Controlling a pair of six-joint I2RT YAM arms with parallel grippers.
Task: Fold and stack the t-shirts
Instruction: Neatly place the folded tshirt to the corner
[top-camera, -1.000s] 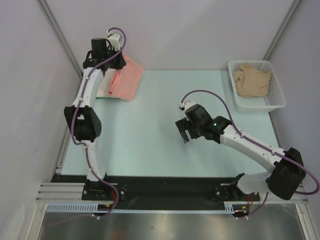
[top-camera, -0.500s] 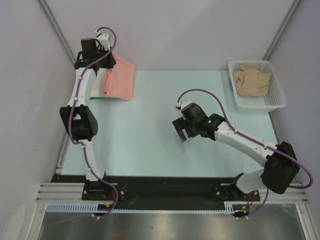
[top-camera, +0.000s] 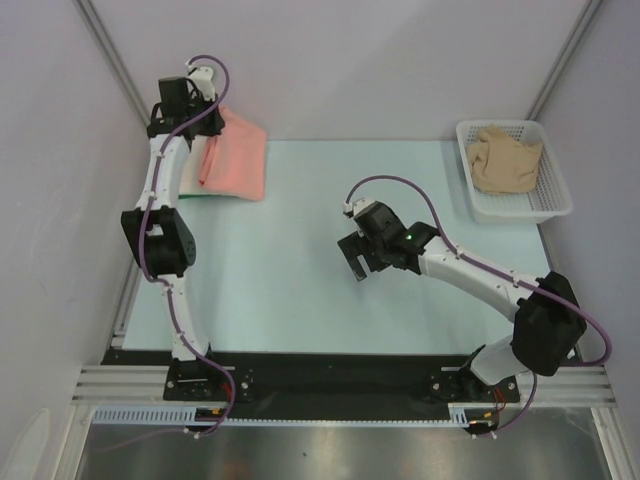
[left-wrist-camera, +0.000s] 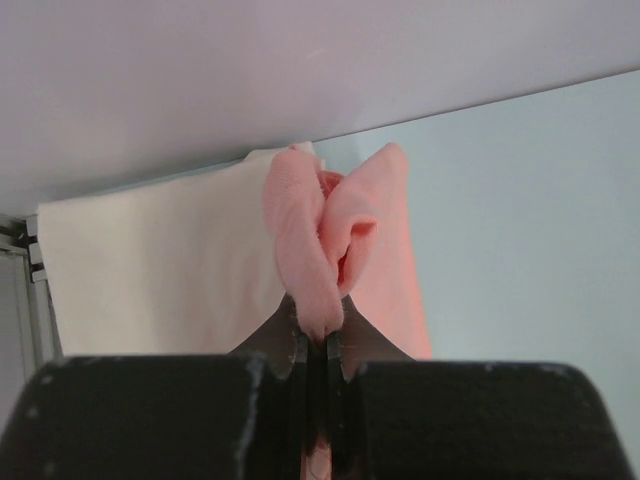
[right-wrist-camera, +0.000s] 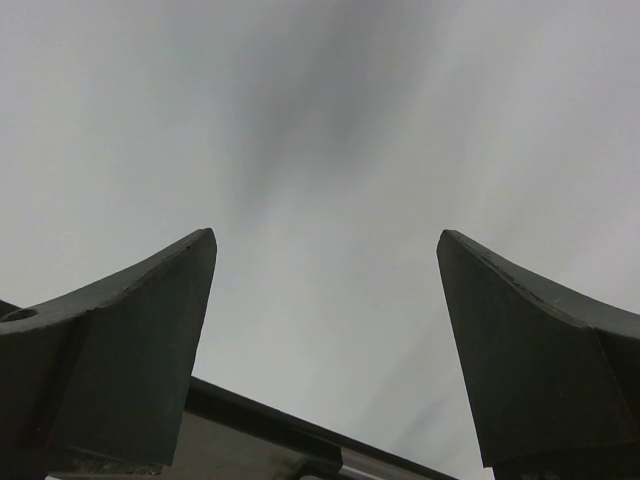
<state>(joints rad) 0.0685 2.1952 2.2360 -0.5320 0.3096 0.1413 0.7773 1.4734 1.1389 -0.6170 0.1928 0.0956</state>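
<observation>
The salmon-pink t-shirt (left-wrist-camera: 322, 228) is pinched by a bunched fold between the left gripper's (left-wrist-camera: 317, 342) tightly closed jaws. The rest of its folded body spreads just ahead of the fingertips. Beneath it, and to the left of those fingertips in the wrist view, lies the cream-white t-shirt (left-wrist-camera: 160, 270), flat against the far corner.

The cloth looks light, limp and easily creased. It will likely sag and unfold if it is lifted from one point. An edge or corner, caught through all layers, seems the safer hold.

The tan-beige t-shirt (top-camera: 505, 160) sits crumpled in the mesh basket (top-camera: 560, 192), well apart from the right gripper (top-camera: 355, 262). That gripper hovers over the table (top-camera: 290, 300) with its jaws spread wide and empty.
</observation>
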